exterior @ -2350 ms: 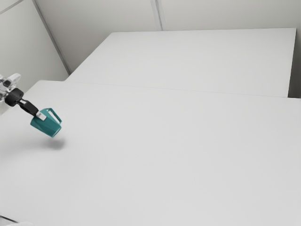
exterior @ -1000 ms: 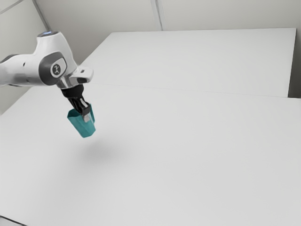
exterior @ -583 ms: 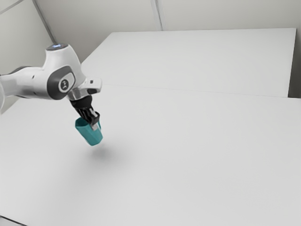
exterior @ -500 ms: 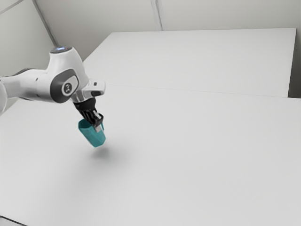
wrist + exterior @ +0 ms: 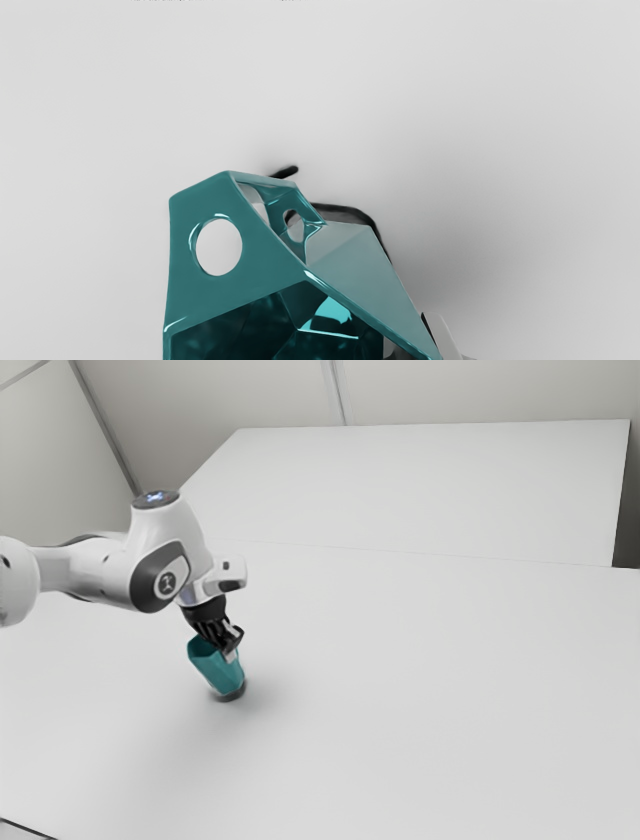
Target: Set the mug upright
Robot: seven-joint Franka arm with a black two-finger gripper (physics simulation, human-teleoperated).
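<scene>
From the exterior view's left, my arm [image 5: 100, 567] reaches in above the table [image 5: 400, 680]. Next comes the mug [image 5: 218, 670], below my hand, its mouth leaning toward that left and its base lying lower and farther right. So its long axis slants, mouth uppermost but not upright. At the mug's right-hand side in that view, my gripper [image 5: 231, 654] pinches its wall near the rim. The base is close to the table; I can't tell whether they touch. I judge I need to tip the mouth rightward over the base before letting go.
</scene>
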